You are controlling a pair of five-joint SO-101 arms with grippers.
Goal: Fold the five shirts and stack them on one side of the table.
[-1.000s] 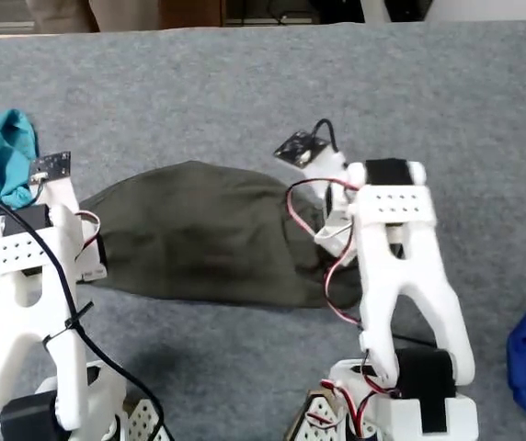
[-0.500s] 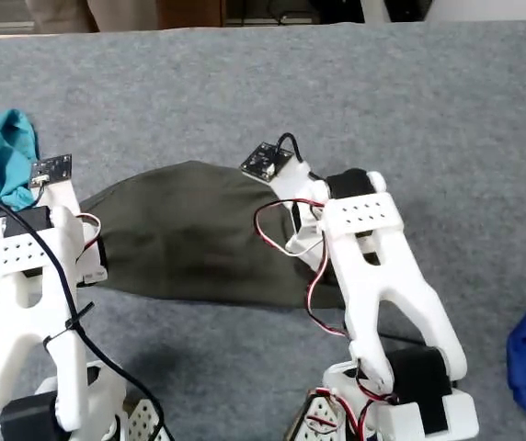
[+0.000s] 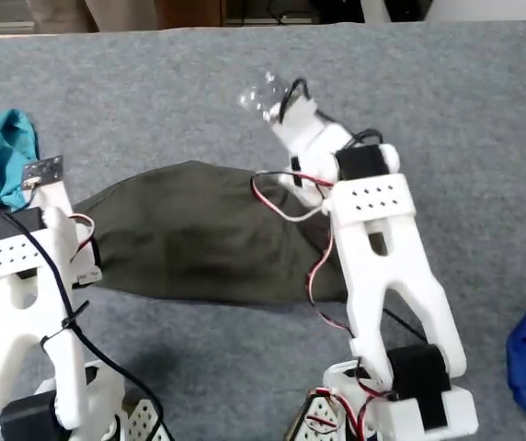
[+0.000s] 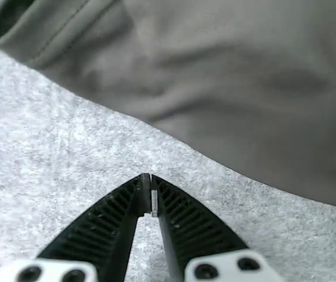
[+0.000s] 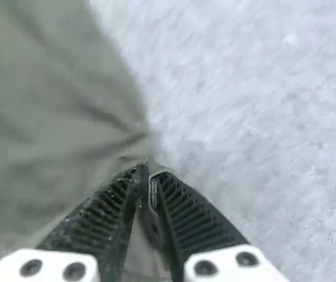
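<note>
Olive shirt (image 3: 189, 230) is lying mid-frame on the table (image 3: 447, 110); first fold probably starting. Right gripper (image 5: 144, 176) is apparently pinching its right edge. Left gripper (image 4: 150, 197) is sitting closed and empty beside the left hem. Next: carrying the edge across without slipping.

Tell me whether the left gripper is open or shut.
Shut: the left gripper has its tips pressed together over bare table, short of the olive shirt, holding nothing.
</note>
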